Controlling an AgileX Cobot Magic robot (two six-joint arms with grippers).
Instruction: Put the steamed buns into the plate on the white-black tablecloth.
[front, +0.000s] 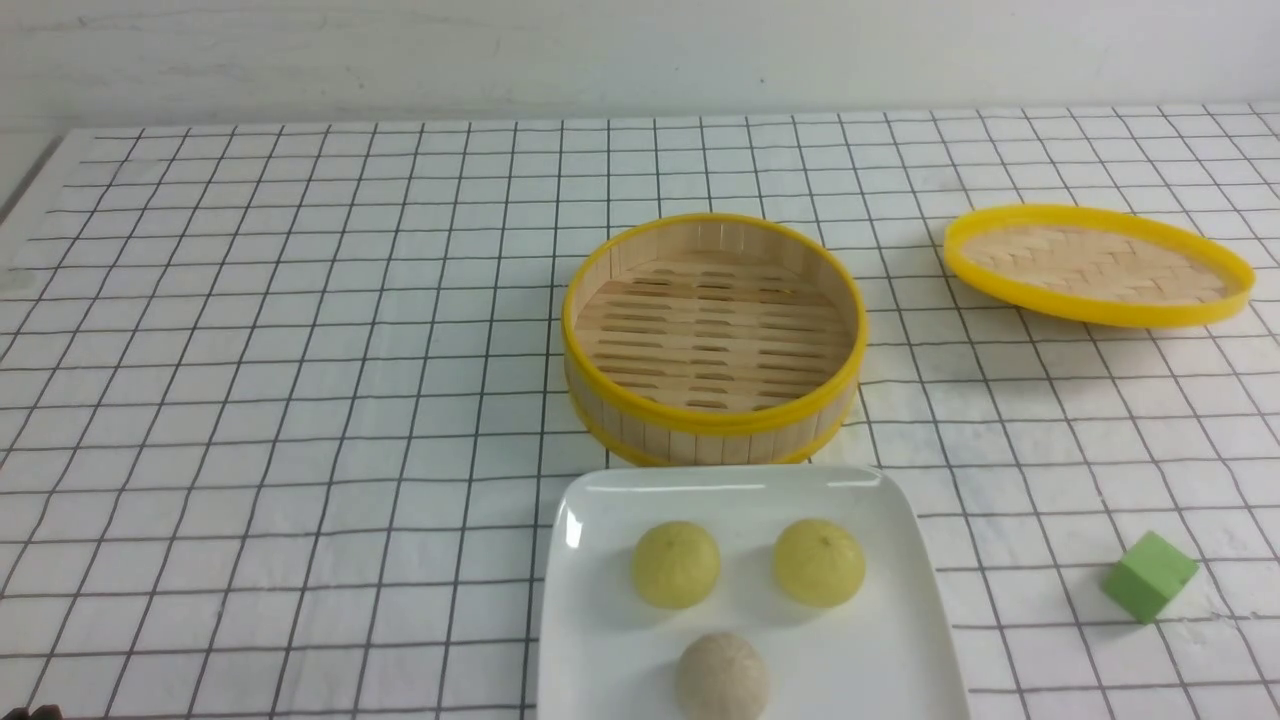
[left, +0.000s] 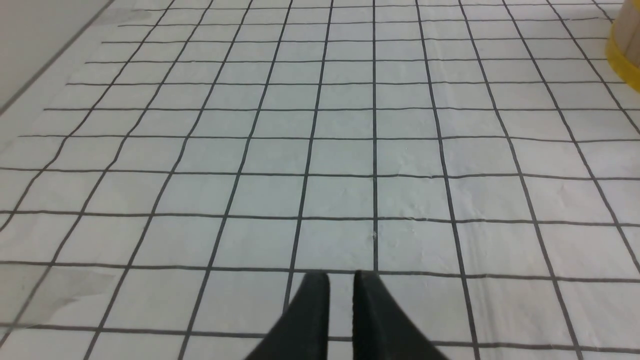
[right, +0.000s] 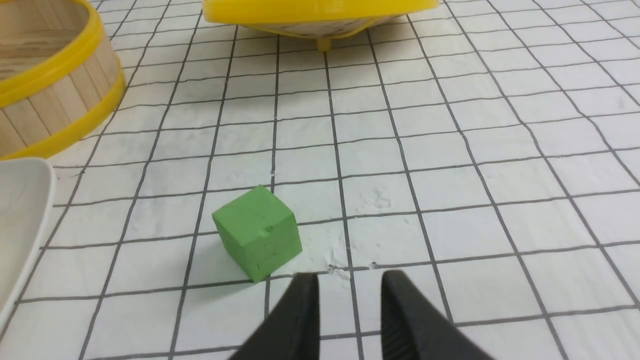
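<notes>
Steamed buns (front: 721, 600) sit dome-up on plate (front: 900, 640) — left gripper (left: 341, 281) nearly closed, right gripper (right: 350, 281) parted, both empty.

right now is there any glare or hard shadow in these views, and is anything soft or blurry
Front view: a bright streak of glare on the plate at its far rim, soft shadows beside the steamed buns, edges sharp. Right wrist view: the green cube is crisp and casts a faint shadow on the tablecloth. Left wrist view: even light, but the steamer basket at the frame edge looks soft.
</notes>
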